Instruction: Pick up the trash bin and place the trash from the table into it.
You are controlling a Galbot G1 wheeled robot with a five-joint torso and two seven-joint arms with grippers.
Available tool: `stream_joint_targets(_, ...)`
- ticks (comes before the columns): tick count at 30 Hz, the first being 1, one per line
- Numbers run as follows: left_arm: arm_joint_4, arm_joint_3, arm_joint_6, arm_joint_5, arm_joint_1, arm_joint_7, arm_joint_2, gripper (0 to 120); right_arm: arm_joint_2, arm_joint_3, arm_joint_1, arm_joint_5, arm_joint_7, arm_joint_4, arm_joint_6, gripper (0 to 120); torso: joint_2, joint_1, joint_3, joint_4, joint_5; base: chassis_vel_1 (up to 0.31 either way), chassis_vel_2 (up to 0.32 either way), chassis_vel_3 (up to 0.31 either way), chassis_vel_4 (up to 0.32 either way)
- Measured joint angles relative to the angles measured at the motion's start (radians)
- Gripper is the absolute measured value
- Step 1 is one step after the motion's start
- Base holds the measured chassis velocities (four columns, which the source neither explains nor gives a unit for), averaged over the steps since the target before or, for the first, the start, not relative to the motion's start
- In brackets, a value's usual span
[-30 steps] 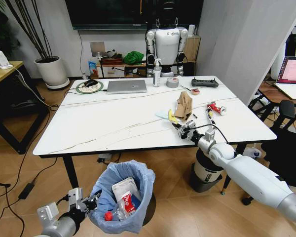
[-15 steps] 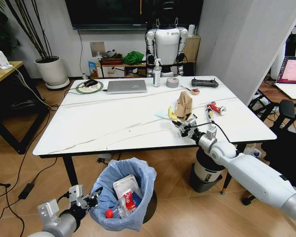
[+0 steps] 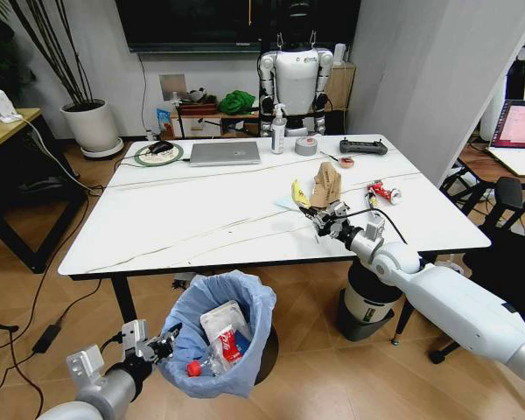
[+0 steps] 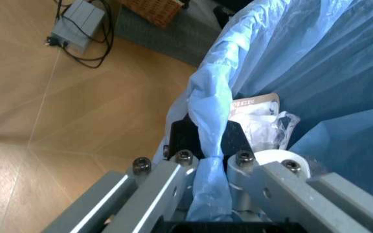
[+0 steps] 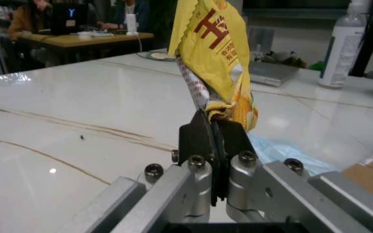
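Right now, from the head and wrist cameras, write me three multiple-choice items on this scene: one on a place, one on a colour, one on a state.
1. Where is the trash bin?
A. on the table
B. below the table's near edge, held at its rim by the left gripper
C. beside the potted plant

2. What colour is the wrapper in the right gripper?
A. yellow
B. green
C. black

3. How does the right gripper stand?
A. wide open over the laptop
B. shut on nothing
C. shut on the wrapper

Answers:
1. B: the head view shows the bin under the table edge, and the left gripper pinches the blue liner.
2. A: the right wrist view shows yellow foil with red print.
3. C: its fingers clamp the wrapper's lower end.
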Motion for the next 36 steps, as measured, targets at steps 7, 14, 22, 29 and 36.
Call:
stream_joint_targets(7, 0.005, 0.006, 0.000, -0.009, -0.008, -0.002, 0.005, 0, -0.056, -0.023, 0.010, 0.051, -0.065, 0.140, 0.001, 0, 0.000, 0.000, 0.000, -0.0001, 0.0000, 0.000, 0.000, 0.000, 0.000)
stream_joint_targets(14, 0.007, 0.006, 0.000, -0.016, -0.016, -0.002, 0.009, 0, -0.077, -0.067, 0.027, 0.106, -0.156, 0.295, 0.006, 0, 0.000, 0.000, 0.000, 0.0002, -0.0001, 0.000, 0.000, 0.000, 0.000)
stream_joint_targets(22, 0.007, 0.006, 0.000, -0.017, -0.017, -0.002, 0.007, 0, -0.098, -0.138, 0.046, 0.119, -0.291, 0.408, 0.006, 0, 0.000, 0.000, 0.000, -0.0002, 0.0000, 0.000, 0.000, 0.000, 0.000)
stream_joint_targets(29, 0.002, 0.002, 0.001, -0.021, -0.023, -0.002, 0.010, 0, -0.069, -0.253, 0.143, 0.133, -0.391, 0.447, 0.006, 0, 0.000, 0.000, 0.000, 0.0000, -0.0001, 0.000, 0.000, 0.000, 0.000)
stream_joint_targets(36, 0.001, 0.003, 0.001, -0.024, -0.032, -0.003, 0.005, 0, -0.018, -0.367, 0.221, 0.072, -0.424, 0.413, 0.005, 0, 0.000, 0.000, 0.000, 0.0001, -0.0001, 0.000, 0.000, 0.000, 0.000)
